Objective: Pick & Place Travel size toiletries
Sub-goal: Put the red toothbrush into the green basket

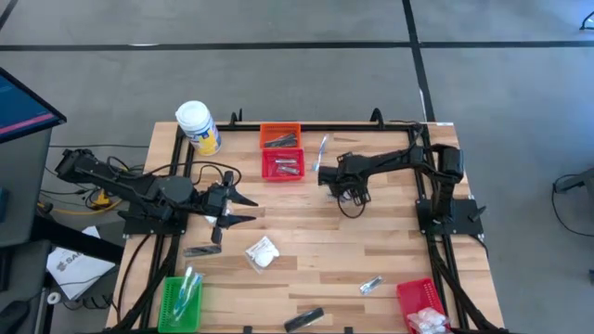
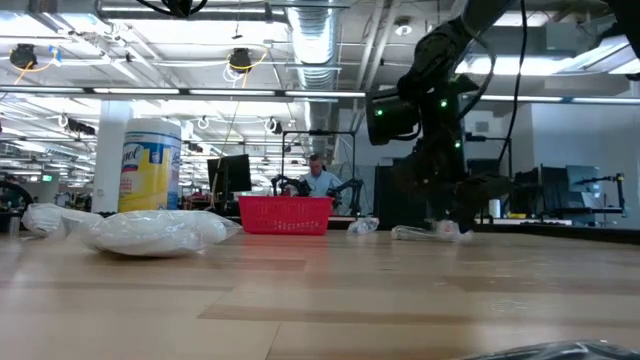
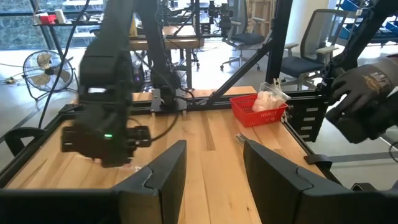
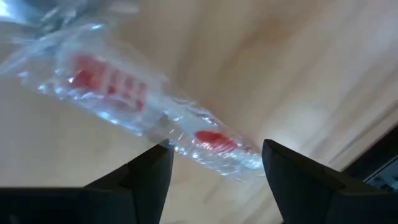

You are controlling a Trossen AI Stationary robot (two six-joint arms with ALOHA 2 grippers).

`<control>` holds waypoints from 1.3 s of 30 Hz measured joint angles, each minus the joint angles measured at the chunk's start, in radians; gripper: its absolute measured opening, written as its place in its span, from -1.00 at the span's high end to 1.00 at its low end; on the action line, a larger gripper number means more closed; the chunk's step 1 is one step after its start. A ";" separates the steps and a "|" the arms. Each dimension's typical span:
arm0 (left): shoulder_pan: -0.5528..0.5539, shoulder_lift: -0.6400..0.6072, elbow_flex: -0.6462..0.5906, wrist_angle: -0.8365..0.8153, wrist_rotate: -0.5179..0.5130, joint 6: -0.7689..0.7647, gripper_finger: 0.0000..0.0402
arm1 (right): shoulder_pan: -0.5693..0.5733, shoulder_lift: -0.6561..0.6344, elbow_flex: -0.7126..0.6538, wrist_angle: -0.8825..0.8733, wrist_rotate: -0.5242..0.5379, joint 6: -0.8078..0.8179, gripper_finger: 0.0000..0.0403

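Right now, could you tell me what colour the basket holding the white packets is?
Red: the basket shows best in the high view, with the white packets inside.

A wooden table (image 1: 325, 250) fills the middle of the high view. Near its upper left corner stands a big white jar (image 1: 198, 127) (yellow label). Top centre are an orange basket (image 1: 280, 136) and a red basket (image 1: 283, 165), touching. A green basket (image 1: 181, 303) sits lower left, another red basket (image 1: 423, 304) lower right. A person (image 2: 318, 178) shows far behind, in the low view's centre.
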 joint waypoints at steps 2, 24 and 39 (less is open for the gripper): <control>0.000 0.000 0.000 0.000 0.000 0.000 0.23 | -0.037 0.000 0.000 0.010 -0.014 -0.003 -0.18; 0.000 0.000 0.000 -0.002 0.000 0.003 0.23 | 0.000 -0.001 0.057 -0.169 -0.449 0.777 0.16; 0.000 0.000 0.000 -0.001 0.000 -0.003 0.23 | 0.204 -0.011 0.087 -0.168 -0.146 0.230 0.11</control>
